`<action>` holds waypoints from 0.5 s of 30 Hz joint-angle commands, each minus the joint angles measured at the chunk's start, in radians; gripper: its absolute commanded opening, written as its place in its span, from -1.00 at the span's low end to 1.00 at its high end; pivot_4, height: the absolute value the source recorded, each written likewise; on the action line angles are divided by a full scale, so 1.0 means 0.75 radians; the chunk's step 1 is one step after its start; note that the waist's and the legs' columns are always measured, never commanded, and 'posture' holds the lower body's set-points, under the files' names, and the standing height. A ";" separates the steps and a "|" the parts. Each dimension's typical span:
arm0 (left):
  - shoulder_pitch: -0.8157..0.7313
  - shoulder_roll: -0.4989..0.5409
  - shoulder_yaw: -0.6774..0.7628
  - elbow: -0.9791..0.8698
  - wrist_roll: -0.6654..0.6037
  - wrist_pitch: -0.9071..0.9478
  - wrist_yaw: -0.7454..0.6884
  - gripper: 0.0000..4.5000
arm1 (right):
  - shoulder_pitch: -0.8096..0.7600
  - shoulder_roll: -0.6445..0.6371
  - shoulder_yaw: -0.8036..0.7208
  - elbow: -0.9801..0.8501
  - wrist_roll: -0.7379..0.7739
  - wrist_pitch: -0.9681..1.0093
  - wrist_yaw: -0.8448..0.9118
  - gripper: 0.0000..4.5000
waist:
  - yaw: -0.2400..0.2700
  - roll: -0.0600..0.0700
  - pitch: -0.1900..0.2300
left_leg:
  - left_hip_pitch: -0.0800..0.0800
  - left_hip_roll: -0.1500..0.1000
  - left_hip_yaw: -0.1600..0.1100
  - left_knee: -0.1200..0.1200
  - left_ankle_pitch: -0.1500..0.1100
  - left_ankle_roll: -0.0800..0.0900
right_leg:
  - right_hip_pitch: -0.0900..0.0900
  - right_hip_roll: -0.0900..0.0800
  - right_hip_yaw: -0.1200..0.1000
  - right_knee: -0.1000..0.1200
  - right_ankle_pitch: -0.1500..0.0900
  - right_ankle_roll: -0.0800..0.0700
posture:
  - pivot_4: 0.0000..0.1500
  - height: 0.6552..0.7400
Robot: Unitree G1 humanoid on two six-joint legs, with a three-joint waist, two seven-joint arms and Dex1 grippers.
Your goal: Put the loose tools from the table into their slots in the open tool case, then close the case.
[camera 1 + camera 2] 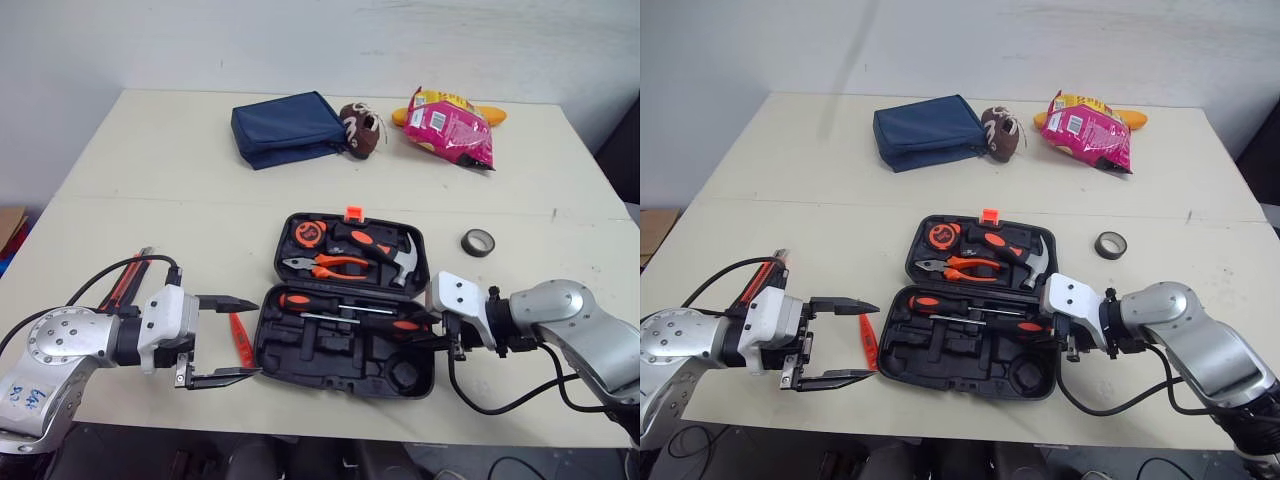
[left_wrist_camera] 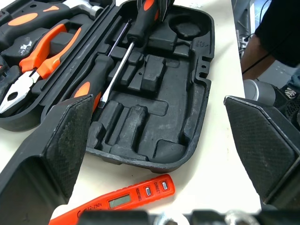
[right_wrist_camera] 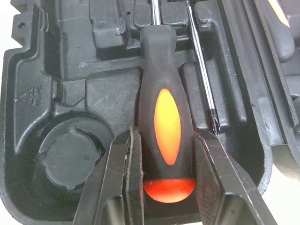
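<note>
The open black tool case (image 1: 330, 352) lies at the table's near middle. Its lid half holds a hammer (image 1: 397, 256), pliers (image 1: 325, 265) and a tape measure (image 1: 308, 233). Two orange-and-black screwdrivers (image 1: 318, 300) lie in the near half. My right gripper (image 3: 164, 136) is at the case's right end, shut on the handle of one screwdriver (image 3: 166, 117), which rests in its slot. My left gripper (image 1: 250, 338) stands open just left of the case. Between its fingers, an orange tester pen (image 2: 126, 199) lies on the table.
A red-and-black tool (image 1: 128, 282) lies on the table behind my left arm. A roll of black tape (image 1: 478, 242) sits to the right of the case. A blue pouch (image 1: 288, 128), a brown shoe and a pink snack bag (image 1: 450, 125) are at the back.
</note>
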 commanded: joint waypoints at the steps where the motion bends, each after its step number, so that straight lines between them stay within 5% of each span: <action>1: -0.013 -0.002 0.000 -0.011 -0.006 -0.012 -0.001 1.00 | 0.032 -0.036 -0.003 -0.009 -0.017 0.011 0.018 -0.10 | 0.000 0.000 0.000 | 0.000 0.000 0.000 0.000 0.000 0.000 | 0.000 0.000 0.000 0.000 0.000 0.000 | 1.00 1.00; 5: -0.007 -0.001 0.003 -0.013 -0.007 -0.012 0.000 1.00 | 0.038 -0.024 -0.086 0.014 0.013 -0.144 0.069 0.75 | 0.001 0.000 0.000 | 0.000 0.000 0.000 0.000 0.000 0.000 | 0.000 0.000 0.000 0.000 0.000 0.000 | 1.00 1.00; 15: 0.011 -0.002 0.012 -0.031 -0.008 -0.004 0.025 1.00 | -0.059 -0.128 -0.256 0.117 0.135 -0.201 0.280 0.75 | -0.007 0.000 0.000 | 0.001 0.000 0.000 0.000 0.000 0.000 | 0.000 0.000 0.000 0.000 0.000 0.000 | 1.00 1.00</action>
